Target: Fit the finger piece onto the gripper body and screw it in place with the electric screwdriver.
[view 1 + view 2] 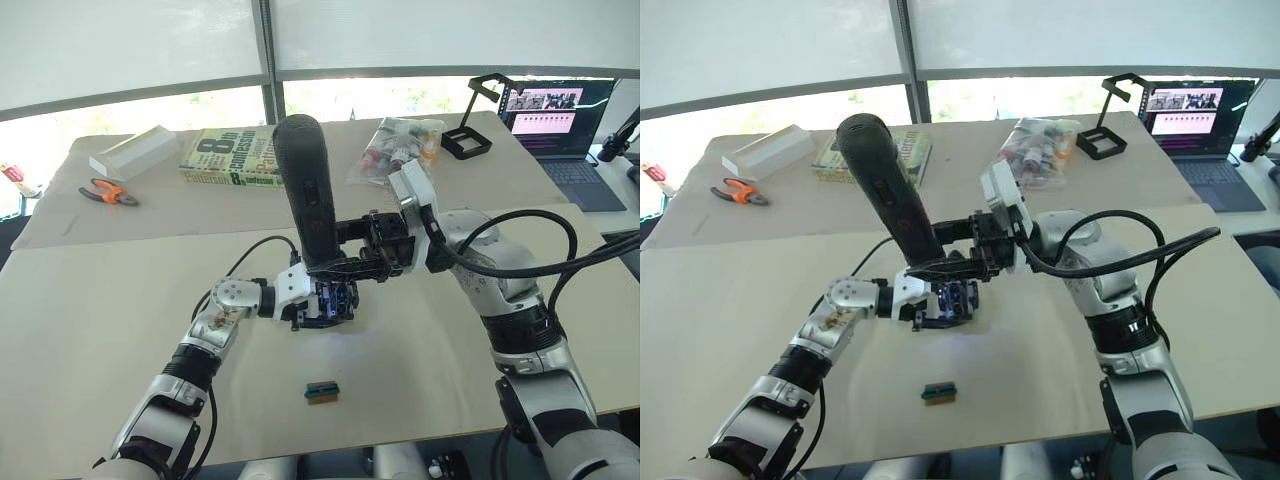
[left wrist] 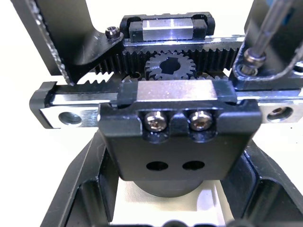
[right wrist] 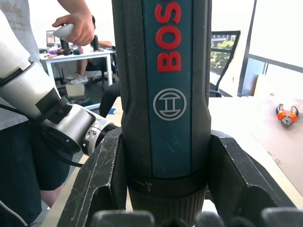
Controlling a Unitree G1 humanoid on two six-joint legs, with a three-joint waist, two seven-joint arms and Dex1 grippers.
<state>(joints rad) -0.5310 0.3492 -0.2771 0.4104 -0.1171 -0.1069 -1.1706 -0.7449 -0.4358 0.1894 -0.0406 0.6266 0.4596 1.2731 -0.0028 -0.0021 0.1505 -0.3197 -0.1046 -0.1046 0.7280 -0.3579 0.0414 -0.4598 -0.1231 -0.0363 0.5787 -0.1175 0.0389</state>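
Note:
My left gripper (image 1: pixel 312 302) is shut on the gripper body (image 1: pixel 336 298), holding it just above the table's middle. In the left wrist view the gripper body (image 2: pixel 179 137) shows its toothed racks, centre gear and two screws, with my fingers (image 2: pixel 78 189) along its sides. My right gripper (image 1: pixel 335 262) is shut on the electric screwdriver (image 1: pixel 308 190), held upright and tilted slightly. Its metal bit (image 2: pixel 271 23) comes down onto a screw head (image 2: pixel 250 59) at one end of the body. I cannot tell the finger piece apart from the black parts there.
A small green-brown block (image 1: pixel 321 391) lies near the table's front edge. On the back table lie orange pliers (image 1: pixel 108 192), a white box (image 1: pixel 133 152), a book (image 1: pixel 235 157), a bag of small items (image 1: pixel 400 145), a black stand (image 1: pixel 468 135) and a laptop (image 1: pixel 555 120). A person's hand (image 3: pixel 75 23) shows behind.

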